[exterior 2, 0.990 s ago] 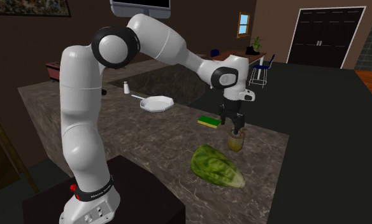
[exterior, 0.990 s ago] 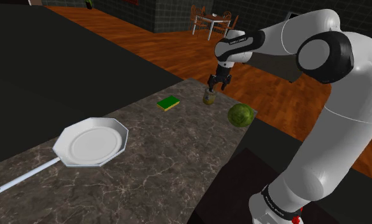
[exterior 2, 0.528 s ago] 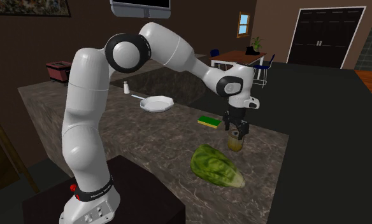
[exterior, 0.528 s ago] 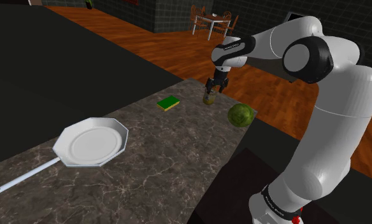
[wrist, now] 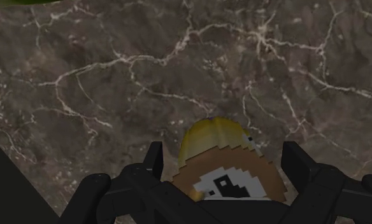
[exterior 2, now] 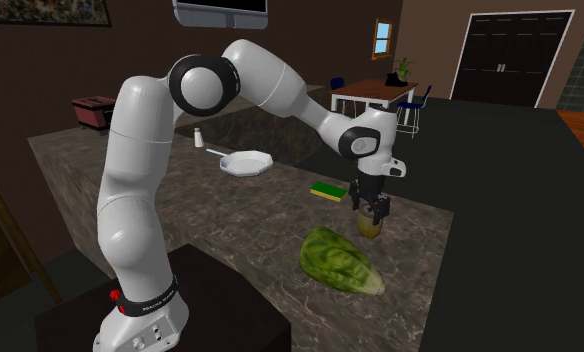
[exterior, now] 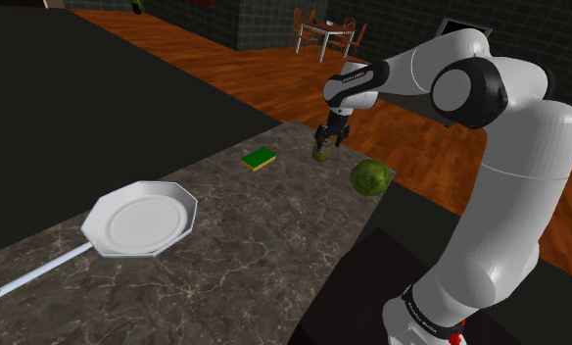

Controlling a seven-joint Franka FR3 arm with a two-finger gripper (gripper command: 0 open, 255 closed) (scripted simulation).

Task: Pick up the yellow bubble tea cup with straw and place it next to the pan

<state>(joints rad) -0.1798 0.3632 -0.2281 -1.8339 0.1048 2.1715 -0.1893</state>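
Since the earlier frame: arm bent further toward the counter's far corner, tool [exterior: 325,139] lower, now down at the cup's top.

Contents, shoulder view, left to right:
- Pan [exterior: 142,221], white, eight-sided rim, long handle running toward that view's lower left; lies flat on the dark marbled counter [exterior: 255,250], well apart from the cup.
- Sponge [exterior: 260,158], green over yellow, flat, near the counter's far edge, between pan and cup.
- Bubble tea cup [exterior: 321,153], yellowish, upright on the counter near the far corner, directly beneath the tool.
- Green leafy head [exterior: 370,177], resting at the counter's edge, near the cup.

Tool, wrist view [wrist: 223,156]: fingers [wrist: 154,158] spread apart, one on each side of the cup [wrist: 211,132], which shows a yellow dome over a brown body; neither finger is seen pressing it. Nothing gripped.

Second exterior view: tool [exterior 2: 371,207] straight above the cup [exterior 2: 369,227], sponge [exterior 2: 328,190] just beyond, pan [exterior 2: 247,163] farther back.
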